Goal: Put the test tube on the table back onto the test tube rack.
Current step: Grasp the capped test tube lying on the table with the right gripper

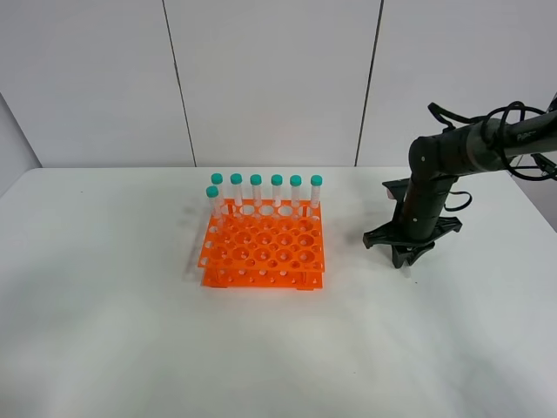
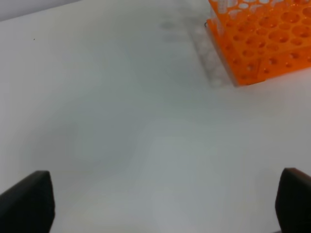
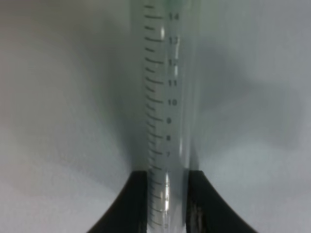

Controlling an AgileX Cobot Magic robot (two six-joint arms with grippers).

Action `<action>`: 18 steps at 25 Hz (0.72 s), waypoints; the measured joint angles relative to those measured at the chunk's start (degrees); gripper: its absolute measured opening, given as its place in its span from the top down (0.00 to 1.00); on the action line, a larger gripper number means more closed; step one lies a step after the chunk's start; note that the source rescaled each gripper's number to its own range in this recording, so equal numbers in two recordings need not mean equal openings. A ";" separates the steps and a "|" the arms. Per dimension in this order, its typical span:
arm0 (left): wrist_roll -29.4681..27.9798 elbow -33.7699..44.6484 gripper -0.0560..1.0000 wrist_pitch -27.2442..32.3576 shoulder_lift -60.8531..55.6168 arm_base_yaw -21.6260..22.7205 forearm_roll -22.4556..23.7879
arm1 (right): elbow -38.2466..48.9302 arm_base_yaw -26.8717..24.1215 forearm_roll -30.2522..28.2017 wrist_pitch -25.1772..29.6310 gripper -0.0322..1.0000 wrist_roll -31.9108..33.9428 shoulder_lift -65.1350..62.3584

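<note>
There is one orange test tube rack (image 1: 264, 252) on one white table (image 1: 104, 331). Seven tubes (image 1: 277, 187) with green caps are in it: six in the back row, one in the next. One more test tube (image 3: 165, 121) makes eight. Two grippers show: the left gripper (image 2: 160, 201) and the right gripper (image 3: 166, 194).

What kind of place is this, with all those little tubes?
Probably a lab or robot test room: an orange test tube rack holds green-capped tubes on a plain white table, and the black right pincer grips a marked test tube.
</note>
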 joint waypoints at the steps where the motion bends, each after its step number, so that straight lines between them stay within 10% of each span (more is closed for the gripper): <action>1: 0.00 0.00 0.00 0.00 0.00 0.00 0.00 | -0.57 0.00 0.00 0.63 0.94 -0.06 0.00; 12: 0.00 0.00 0.00 0.00 0.00 0.00 0.00 | -7.43 0.00 1.45 -1.86 0.94 -4.10 -6.13; 18: 0.00 0.00 0.00 0.00 0.00 0.00 0.00 | -7.68 0.00 14.60 -11.45 0.94 -13.01 -10.70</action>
